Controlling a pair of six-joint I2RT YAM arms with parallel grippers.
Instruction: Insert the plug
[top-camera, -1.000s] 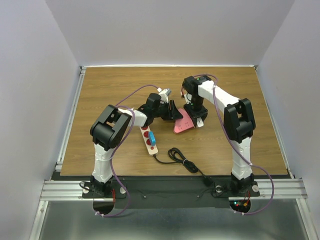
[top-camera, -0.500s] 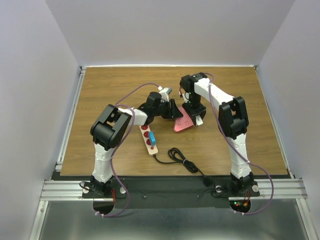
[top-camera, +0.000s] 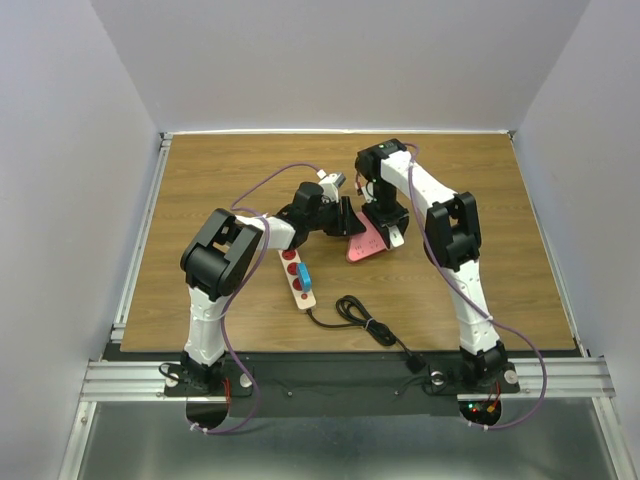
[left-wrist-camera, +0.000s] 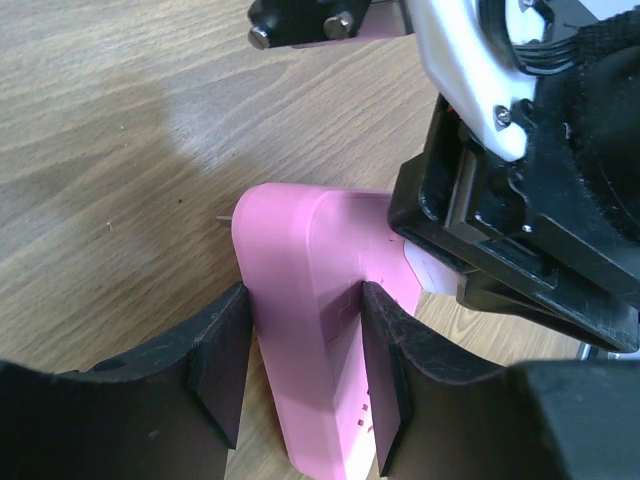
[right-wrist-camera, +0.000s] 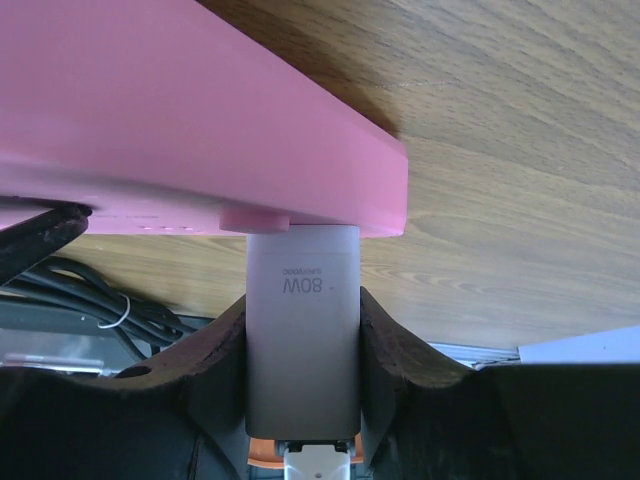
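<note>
While the left gripper (left-wrist-camera: 300, 305) clenches the pink socket block (left-wrist-camera: 290, 240) between both fingers at the centre of the top view, the right gripper (right-wrist-camera: 303, 310) grasps the grey plug (right-wrist-camera: 303, 385) marked 80W, its end meeting a round boss on the block's edge; lower left, a white power strip (top-camera: 297, 277) and black cable (top-camera: 362, 322) lie on the wooden table (top-camera: 220, 180)

White arm links (top-camera: 205, 325), black joints (top-camera: 218, 257), purple cables (top-camera: 266, 183), black pincer fingers (left-wrist-camera: 222, 365)
</note>
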